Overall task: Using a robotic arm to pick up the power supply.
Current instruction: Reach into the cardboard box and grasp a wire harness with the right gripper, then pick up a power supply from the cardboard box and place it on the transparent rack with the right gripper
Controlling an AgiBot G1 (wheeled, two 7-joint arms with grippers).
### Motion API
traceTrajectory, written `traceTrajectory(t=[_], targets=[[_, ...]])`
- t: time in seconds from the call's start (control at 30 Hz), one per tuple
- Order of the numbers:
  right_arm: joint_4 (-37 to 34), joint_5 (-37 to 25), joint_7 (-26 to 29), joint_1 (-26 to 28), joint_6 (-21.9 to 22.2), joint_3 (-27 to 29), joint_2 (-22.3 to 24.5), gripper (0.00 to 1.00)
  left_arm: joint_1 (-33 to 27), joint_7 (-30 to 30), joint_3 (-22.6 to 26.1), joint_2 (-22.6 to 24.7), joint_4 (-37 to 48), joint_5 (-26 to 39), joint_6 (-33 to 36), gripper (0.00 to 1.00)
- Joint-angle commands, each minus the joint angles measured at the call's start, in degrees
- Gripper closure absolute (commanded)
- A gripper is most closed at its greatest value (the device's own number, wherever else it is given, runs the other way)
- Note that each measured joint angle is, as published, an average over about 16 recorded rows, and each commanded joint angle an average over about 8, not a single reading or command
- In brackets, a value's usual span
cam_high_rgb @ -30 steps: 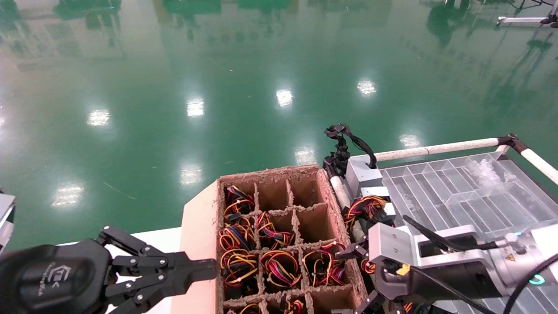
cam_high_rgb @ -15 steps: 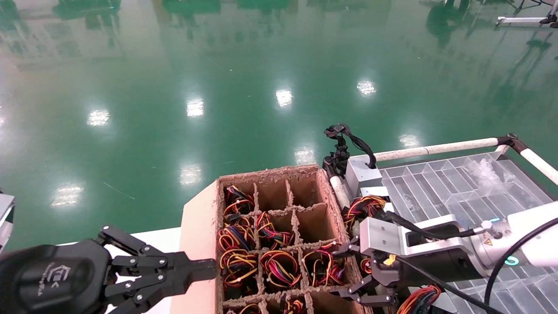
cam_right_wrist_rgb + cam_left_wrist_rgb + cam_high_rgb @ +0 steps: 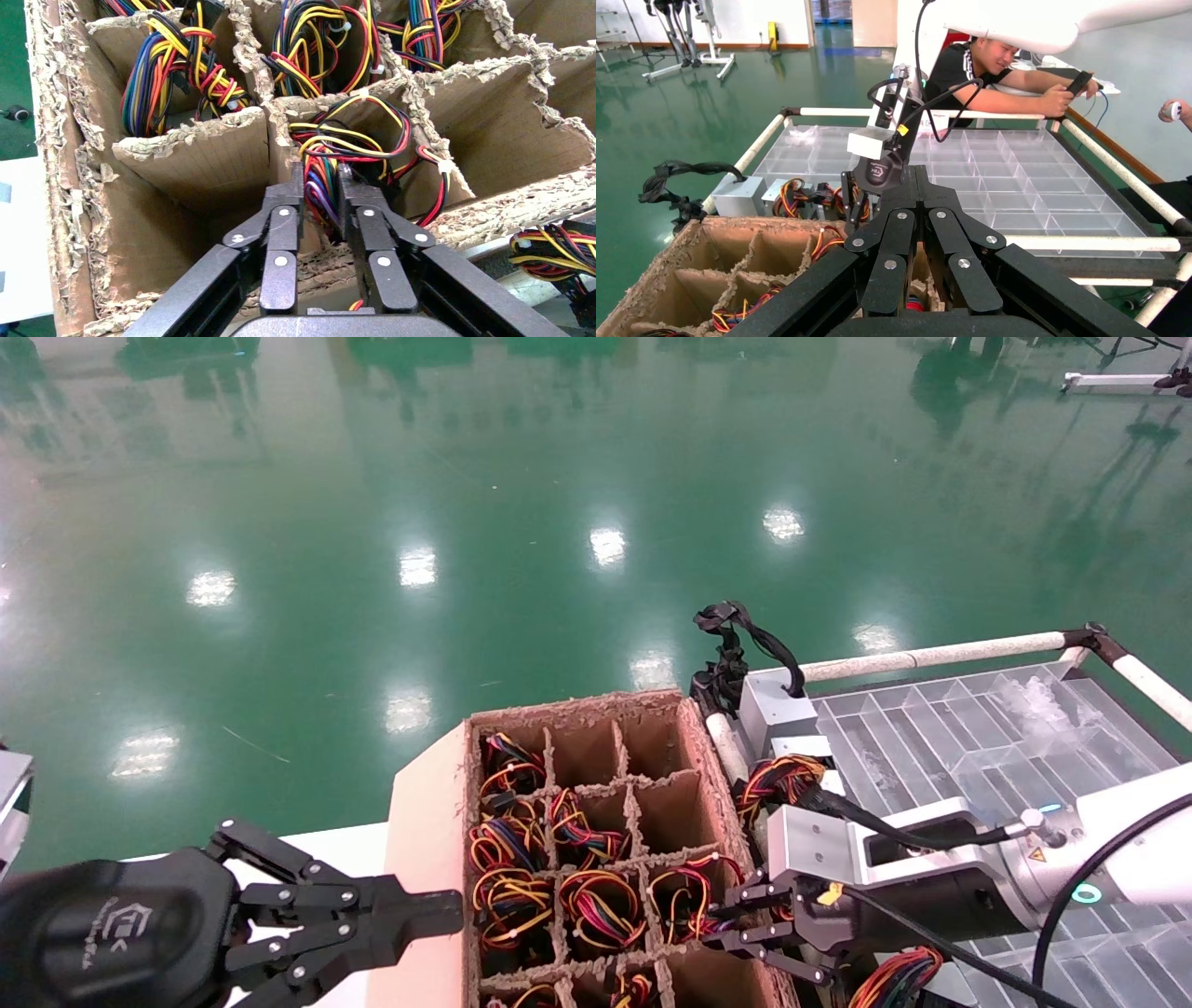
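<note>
In the cardboard box (image 3: 424, 831), the right cell of the third row holds a power supply, of which only the red, yellow and black wire bundle (image 3: 683, 899) (image 3: 355, 130) shows; its grey body is hidden below. My right gripper (image 3: 736, 921) (image 3: 321, 184) reaches into that cell from the right, its two black fingers closing on the coloured wires. My left gripper (image 3: 449, 910) (image 3: 917, 175) hangs shut and empty at the box's near left side.
Other cells hold similar wire bundles (image 3: 507, 896); several are empty. Another grey power supply (image 3: 771, 710) (image 3: 736, 197) with wires lies on the clear compartment tray (image 3: 978, 738) framed by white pipes (image 3: 931, 657). A person (image 3: 993, 60) sits beyond the tray.
My right gripper moved left over the box's right wall and its fingers went from spread wide to nearly closed around the wire bundle. The left arm stayed still.
</note>
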Motion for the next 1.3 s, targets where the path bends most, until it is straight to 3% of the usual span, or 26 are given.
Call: traceTrajectory(t=[0.03, 0.27, 0.47, 0.7, 0.77, 1.03, 1.3], targets=[[-0.35, -0.12, -0.16, 0.18, -0.07, -0.08, -0.11, 1.0, 0.0, 0.0, 0.0, 0.0, 0.0, 0.0, 0.0, 0.95], [0.09, 1.11, 0.37, 0.64, -0.79, 0.5, 0.3, 1.0, 0.0, 0.0, 0.01, 0.0, 0.0, -0.01, 0.0, 0.64], [2.09, 2.79, 1.88, 1.04, -1.31, 1.49, 1.51, 1.0, 0.0, 0.01, 0.01, -0.01, 0.0, -0.01, -0.01, 0.56], [5.66, 7.18, 4.09, 1.44, -0.67, 4.41, 3.48, 1.0, -0.01, 0.01, 0.02, -0.01, 0.0, -0.01, -0.01, 0.08], [6.67, 8.86, 4.65, 1.82, -0.35, 5.59, 4.02, 1.0, -0.01, 0.01, 0.02, -0.01, 0.0, -0.01, -0.01, 0.0], [8.35, 13.82, 5.33, 5.73, 1.08, 9.84, 5.25, 1.0, -0.01, 0.01, 0.03, -0.01, 0.0, -0.02, -0.01, 0.0], [5.29, 15.79, 3.33, 12.63, 1.3, 12.5, 4.98, 1.0, -0.01, 0.02, 0.04, -0.01, 0.0, -0.02, -0.01, 0.0]])
